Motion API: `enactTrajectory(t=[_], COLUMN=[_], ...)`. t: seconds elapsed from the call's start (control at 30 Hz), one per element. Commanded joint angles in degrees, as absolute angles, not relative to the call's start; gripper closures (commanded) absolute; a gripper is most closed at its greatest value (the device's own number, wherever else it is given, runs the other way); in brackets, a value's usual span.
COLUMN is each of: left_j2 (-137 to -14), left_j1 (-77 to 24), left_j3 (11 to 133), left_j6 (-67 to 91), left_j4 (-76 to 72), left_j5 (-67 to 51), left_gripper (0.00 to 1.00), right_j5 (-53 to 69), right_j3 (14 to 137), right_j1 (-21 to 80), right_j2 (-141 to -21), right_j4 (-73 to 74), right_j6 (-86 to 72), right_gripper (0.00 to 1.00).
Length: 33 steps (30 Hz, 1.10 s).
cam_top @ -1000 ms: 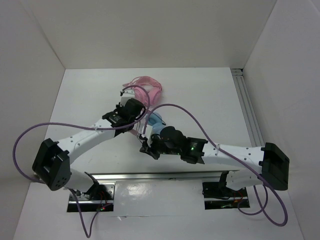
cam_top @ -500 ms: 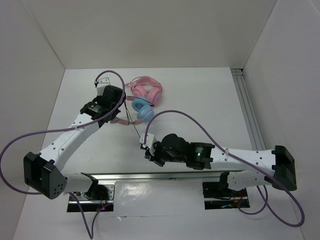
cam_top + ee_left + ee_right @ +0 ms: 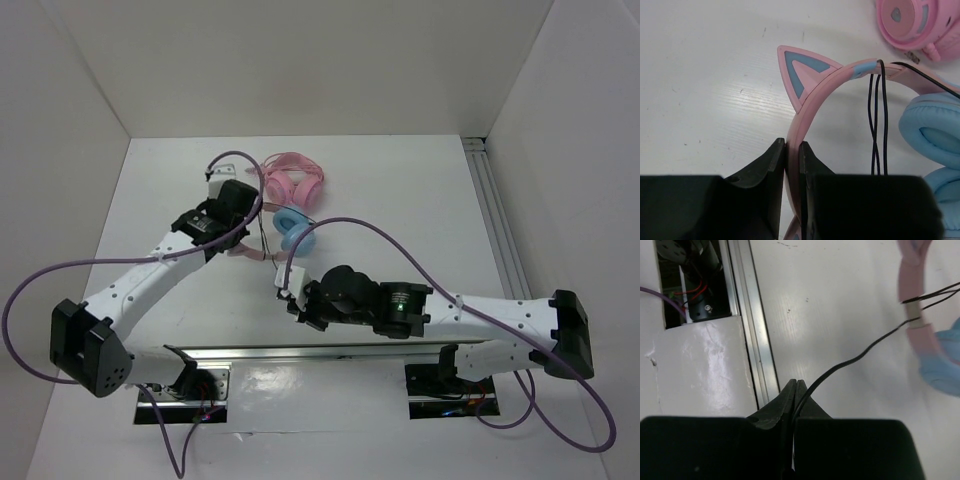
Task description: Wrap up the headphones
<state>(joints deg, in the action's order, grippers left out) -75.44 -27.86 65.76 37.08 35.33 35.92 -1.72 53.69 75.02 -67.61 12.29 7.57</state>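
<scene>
Overhead wide, wrists close — headband [image 3: 847, 70] shared

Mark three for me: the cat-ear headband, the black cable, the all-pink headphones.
thin pink cat-ear headband [image 3: 795, 125]: left wrist view, band stretch below the ear.
thin black cable [image 3: 855, 359]: right wrist view, middle of free stretch.
all-pink headphones [image 3: 905, 20]: left wrist view, round ear cup.

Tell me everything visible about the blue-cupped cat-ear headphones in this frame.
The headphones have a thin pink headband, plastic by its look, with a pink-and-blue cat ear, padded light-blue ear cups and a thin black cable whose strands cross over the band. They sit beside the all-pink headphones. The left end effector is shut on the headband; the right end effector pinches the cable.
</scene>
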Motion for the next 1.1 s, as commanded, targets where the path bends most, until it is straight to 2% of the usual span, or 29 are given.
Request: enactTrajectory(t=[0.0,0.2,0.3,0.43,0.5,0.8,1.07], left_j2=[-75.6,-71.5,-66.8,-62.8,-61.4,-59.4,-57.7], left_j1=[-31.2,-39.9,-43.7,-45.2,-45.2,-45.2,-45.2], left_j3=[65.5,60.7,58.4,58.4,57.8,56.7,57.2], left_j6=[32.9,17.6,9.0,0.9,-1.8,-3.6,-4.7], left_j4=[29.6,24.4,22.2,26.9,28.5,32.0,33.7], left_j5=[38.4,34.1,27.4,12.1,8.0,-6.6,-14.9], left_gripper=[1.00,1.00,1.00,1.00,1.00,1.00,1.00], right_j5=[-6.6,-13.3,-15.6,-20.0,-22.7,-36.2,-39.0], right_j3=[59.2,61.3,61.8,61.6,60.9,57.8,54.6], right_j1=[75.8,75.8,76.4,77.5,78.0,78.6,78.6], right_j2=[-67.1,-66.0,-65.5,-63.7,-62.9,-56.7,-56.2], right_j4=[16.5,20.3,21.5,23.4,23.4,18.9,16.7], right_j6=[11.0,12.5,12.5,12.5,11.9,11.3,11.3], right_gripper=[1.00,1.00,1.00,1.00,1.00,1.00,1.00])
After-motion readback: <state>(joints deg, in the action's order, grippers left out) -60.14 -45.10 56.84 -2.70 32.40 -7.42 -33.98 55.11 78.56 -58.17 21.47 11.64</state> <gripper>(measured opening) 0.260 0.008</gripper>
